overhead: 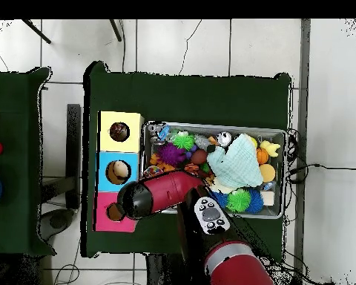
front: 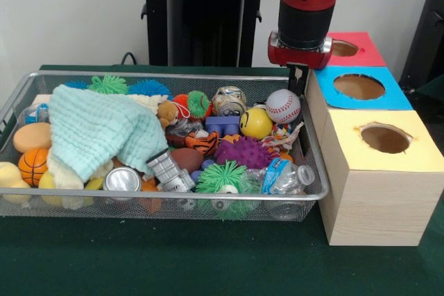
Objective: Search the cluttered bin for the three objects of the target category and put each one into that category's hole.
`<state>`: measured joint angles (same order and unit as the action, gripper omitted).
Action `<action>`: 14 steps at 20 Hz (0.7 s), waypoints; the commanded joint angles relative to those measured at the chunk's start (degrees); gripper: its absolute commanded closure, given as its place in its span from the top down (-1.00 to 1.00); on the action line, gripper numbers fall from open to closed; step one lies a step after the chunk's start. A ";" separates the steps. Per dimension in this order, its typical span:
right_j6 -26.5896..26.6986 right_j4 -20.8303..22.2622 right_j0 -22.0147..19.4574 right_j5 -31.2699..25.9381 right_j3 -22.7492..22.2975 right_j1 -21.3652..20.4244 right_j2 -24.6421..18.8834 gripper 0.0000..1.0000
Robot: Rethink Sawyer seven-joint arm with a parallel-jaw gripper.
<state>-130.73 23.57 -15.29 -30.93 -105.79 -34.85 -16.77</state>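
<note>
Front view, taken from the side farthest from the gripper [front: 300, 80]: a small orange basketball [front: 32, 164] lies at the far end of the mesh bin [front: 173, 76], well apart from the gripper. Nearer it, a pale green cloth [front: 97, 129] is draped over other toys, so anything beneath it is hidden. A silver can [front: 122, 179] lies at the cloth's edge. Closer still come a green spiky ball [front: 220, 177], a purple spiky ball [front: 244, 152] and a yellow smiley ball [front: 255, 123].

A baseball [front: 283, 106] sits just beside the gripper, slightly below it. The gripper hangs over the bin's end wall, next to the blue box [front: 359, 86]. I cannot tell whether it is parted or closed.

The target category is not stated. If it is balls, the baseball is probably the nearest pick. It looks light, firm and smooth, and it would likely roll if nudged. A hold across its widest part seems best. The spiky balls look soft and would likely squash. Beyond the gripper stands the red box [front: 345, 48]; the yellow box [front: 385, 138] is nearest the camera.
</note>
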 commanded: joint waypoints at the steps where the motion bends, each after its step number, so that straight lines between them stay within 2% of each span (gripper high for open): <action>1: -0.39 0.24 -1.02 2.61 9.72 6.56 -0.62 -1.00; 6: 0.34 -0.68 -2.01 1.68 7.68 4.83 -1.71 -1.00; 14: 2.47 -4.91 -3.69 -6.87 2.50 -4.58 -3.86 -1.00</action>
<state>-130.74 22.45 -15.61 -32.37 -105.75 -35.26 -16.78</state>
